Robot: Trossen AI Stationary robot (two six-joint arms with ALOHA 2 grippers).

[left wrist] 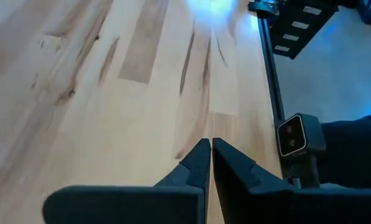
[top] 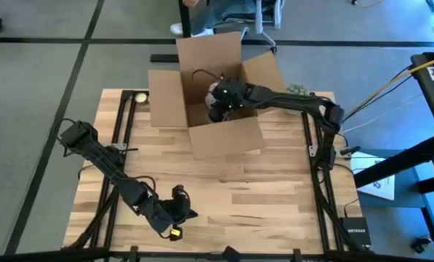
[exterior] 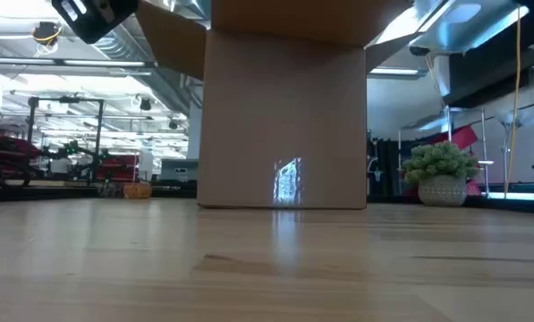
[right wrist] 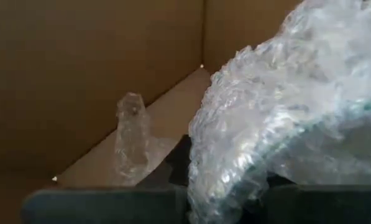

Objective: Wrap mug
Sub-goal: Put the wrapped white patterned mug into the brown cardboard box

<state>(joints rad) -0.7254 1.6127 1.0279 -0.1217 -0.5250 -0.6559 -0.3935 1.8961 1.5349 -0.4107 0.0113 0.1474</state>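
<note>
The open cardboard box sits at the upper centre of the high view, and my right gripper reaches into it, fingers pinching the bubble-wrapped mug. I judge I'm setting the bundle down; next, release gently. My left gripper waits at lower left, fingers pressed together.

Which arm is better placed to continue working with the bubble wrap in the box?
The right: its tool is inside the cardboard box, against the bubble wrap. The left tool rests shut near the table's front edge.
</note>
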